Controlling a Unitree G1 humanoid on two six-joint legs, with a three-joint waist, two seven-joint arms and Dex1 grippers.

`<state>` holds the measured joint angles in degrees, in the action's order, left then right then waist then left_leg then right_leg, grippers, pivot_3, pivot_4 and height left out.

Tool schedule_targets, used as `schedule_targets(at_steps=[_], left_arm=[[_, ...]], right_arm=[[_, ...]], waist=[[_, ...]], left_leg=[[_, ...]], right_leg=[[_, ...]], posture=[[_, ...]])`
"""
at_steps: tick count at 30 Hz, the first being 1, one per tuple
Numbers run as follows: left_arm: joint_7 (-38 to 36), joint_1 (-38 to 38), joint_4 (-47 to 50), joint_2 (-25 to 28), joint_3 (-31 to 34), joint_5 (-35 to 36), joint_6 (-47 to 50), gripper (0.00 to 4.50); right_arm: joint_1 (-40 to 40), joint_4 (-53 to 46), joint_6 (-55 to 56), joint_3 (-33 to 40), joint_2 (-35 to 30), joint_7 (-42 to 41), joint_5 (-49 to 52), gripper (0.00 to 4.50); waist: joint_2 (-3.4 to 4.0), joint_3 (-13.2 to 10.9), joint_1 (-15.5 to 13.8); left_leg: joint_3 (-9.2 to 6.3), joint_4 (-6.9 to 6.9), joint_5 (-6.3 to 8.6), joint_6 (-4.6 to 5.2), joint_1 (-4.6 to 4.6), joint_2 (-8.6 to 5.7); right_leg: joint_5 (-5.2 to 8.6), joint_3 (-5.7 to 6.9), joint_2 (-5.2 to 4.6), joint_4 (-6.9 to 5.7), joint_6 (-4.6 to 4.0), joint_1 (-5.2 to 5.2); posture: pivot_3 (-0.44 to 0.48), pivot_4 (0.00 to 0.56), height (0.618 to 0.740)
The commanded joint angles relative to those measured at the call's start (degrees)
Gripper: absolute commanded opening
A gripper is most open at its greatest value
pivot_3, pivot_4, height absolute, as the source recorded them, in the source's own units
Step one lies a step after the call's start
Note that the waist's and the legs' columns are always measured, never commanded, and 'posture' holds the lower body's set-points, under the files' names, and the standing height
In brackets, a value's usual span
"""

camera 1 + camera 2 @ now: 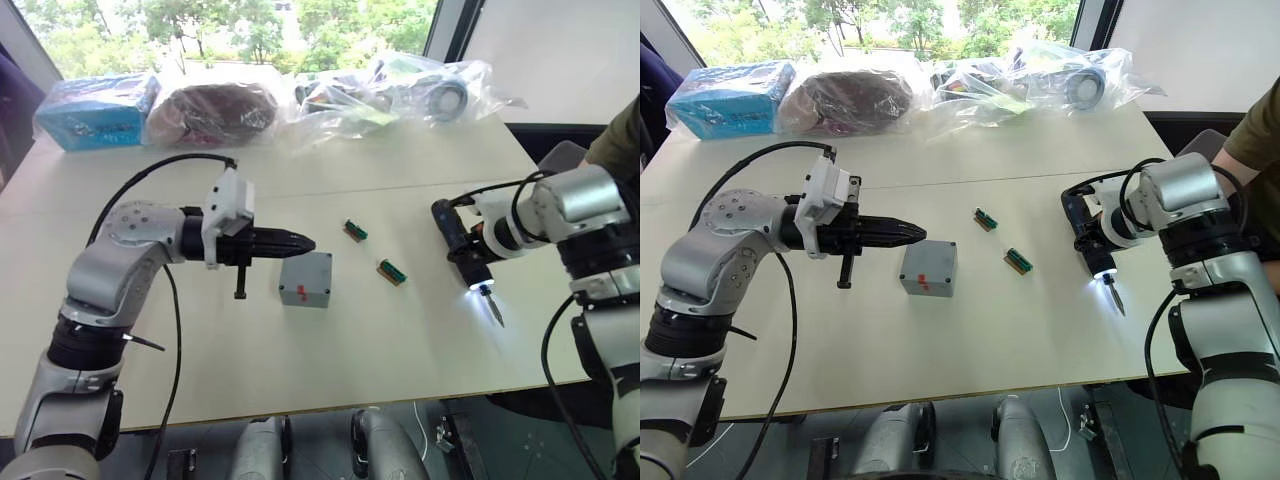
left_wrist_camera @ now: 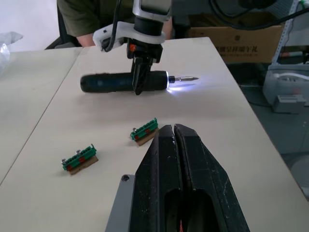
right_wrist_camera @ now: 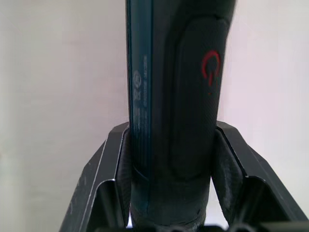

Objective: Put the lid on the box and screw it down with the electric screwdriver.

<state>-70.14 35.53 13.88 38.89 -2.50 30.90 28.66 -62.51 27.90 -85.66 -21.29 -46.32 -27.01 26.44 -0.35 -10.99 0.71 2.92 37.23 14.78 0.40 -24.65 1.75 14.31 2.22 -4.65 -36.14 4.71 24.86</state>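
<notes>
Pale table [image 1: 400,330]: grey box [image 1: 306,279], two green connector blocks [image 1: 355,230], bagged items [image 1: 400,90] along far edge.

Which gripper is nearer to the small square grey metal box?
Left. The left gripper hovers shut just above the grey metal box; the right gripper, holding the black electric screwdriver, is far beside it.

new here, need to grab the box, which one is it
On the white table, look just beyond the tip of the left gripper. The box is the small grey metal cube with a red mark on its side, larger than the two green connector blocks nearby.
</notes>
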Motion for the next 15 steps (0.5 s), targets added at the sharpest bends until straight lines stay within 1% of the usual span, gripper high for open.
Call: schedule_targets(at_steps=[1, 3, 4, 5, 6, 7, 8, 9, 12, 15], left_arm=[[0.87, 0.01, 2.96, 1.00, 1.55, 1.96, 1.11, 0.00], [1.21, 0.11, 3.30, 1.12, 1.55, 2.32, 1.56, 0.00], [1.34, 0.14, 3.43, 1.19, 1.54, 2.48, 1.75, 0.00], [1.40, 0.13, 3.52, 1.27, 1.56, 2.61, 1.87, 0.00], [1.61, 0.14, 3.59, 1.30, 1.60, 2.80, 2.17, 0.00], [1.81, 0.06, 3.75, 1.35, 1.60, 2.89, 2.40, 0.00], [2.06, -0.07, 3.95, 1.43, 1.56, 2.96, 2.59, 0.00], [2.45, -0.20, 4.11, 1.48, 1.57, 3.12, 2.91, 0.00], [3.79, -0.66, 3.95, 1.80, 1.88, 2.90, 3.24, 0.00], [5.49, -0.32, 2.23, 2.01, 2.08, 1.18, 2.66, 0.00]], right_arm=[[-1.53, 3.80, 2.93, -1.41, 1.22, -2.96, -4.00, 1.72], [-1.94, 4.72, 3.10, -1.33, 1.76, -3.97, -5.17, 2.70], [-2.11, 4.78, 3.06, -1.06, 1.99, -4.36, -5.62, 2.83], [-2.21, 4.77, 3.02, -0.82, 2.19, -4.70, -6.04, 3.29], [-1.86, 3.21, 4.25, -0.93, 1.81, -4.83, -6.88, 3.59], [-1.56, 1.66, 4.81, -0.90, 1.44, -4.99, -7.53, 4.04], [-1.15, -0.47, 5.99, -1.47, 0.69, -5.42, -8.41, 4.37], [-0.63, -3.63, 8.78, -2.57, -0.62, -5.98, -10.00, 4.44], [-0.22, -12.89, 15.05, -3.70, -4.19, -8.42, -12.85, 4.44], [0.91, -20.95, 18.55, 1.02, -4.59, -9.06, -12.31, 4.44]], waist=[[-0.01, 0.01, 0.08], [-0.02, 0.02, 0.07], [-0.02, 0.01, 0.05], [-0.02, 0.02, 0.04], [-0.02, 0.02, 0.04], [-0.02, 0.01, 0.05], [-0.02, 0.01, -0.04], [-0.02, 0.01, -0.10], [0.01, 0.00, -0.08], [0.00, 0.00, 0.05]], left_leg=[[0.01, 0.01, 0.00, 0.00, 0.01, 0.00], [0.05, 0.08, -0.01, -0.01, 0.03, 0.00], [0.05, 0.12, -0.01, -0.02, 0.04, 0.01], [0.05, 0.13, -0.04, -0.06, 0.04, 0.00], [0.04, 0.17, -0.05, -0.08, 0.04, 0.01], [0.04, 0.22, -0.05, -0.09, 0.06, 0.01], [0.04, 0.25, -0.06, -0.11, 0.06, 0.01], [0.04, 0.26, -0.07, -0.12, 0.06, 0.00], [0.03, 0.28, -0.08, -0.14, 0.04, -0.01], [0.01, 0.27, -0.08, -0.14, 0.04, -0.01]], right_leg=[[0.00, 0.00, 0.00, 0.00, 0.00, -0.01], [-0.03, 0.02, 0.01, -0.02, 0.04, -0.06], [-0.04, 0.02, 0.02, -0.02, 0.05, -0.08], [-0.06, 0.02, 0.01, -0.03, 0.07, -0.09], [-0.09, 0.02, 0.01, -0.04, 0.08, -0.11], [-0.13, 0.02, 0.01, -0.04, 0.11, -0.15], [-0.17, 0.01, 0.01, -0.04, 0.12, -0.16], [-0.18, -0.01, 0.00, -0.04, 0.15, -0.16], [-0.19, -0.02, -0.02, -0.03, 0.15, -0.15], [-0.19, -0.09, 0.00, -0.05, 0.16, -0.11]], posture=[[0.000, 0.150, 0.740], [0.000, 0.150, 0.740], [0.000, 0.150, 0.740], [0.000, 0.150, 0.740], [0.000, 0.150, 0.740], [0.000, 0.150, 0.740], [0.000, 0.150, 0.740], [0.000, 0.150, 0.740], [0.000, 0.150, 0.740], [0.000, 0.150, 0.740]])
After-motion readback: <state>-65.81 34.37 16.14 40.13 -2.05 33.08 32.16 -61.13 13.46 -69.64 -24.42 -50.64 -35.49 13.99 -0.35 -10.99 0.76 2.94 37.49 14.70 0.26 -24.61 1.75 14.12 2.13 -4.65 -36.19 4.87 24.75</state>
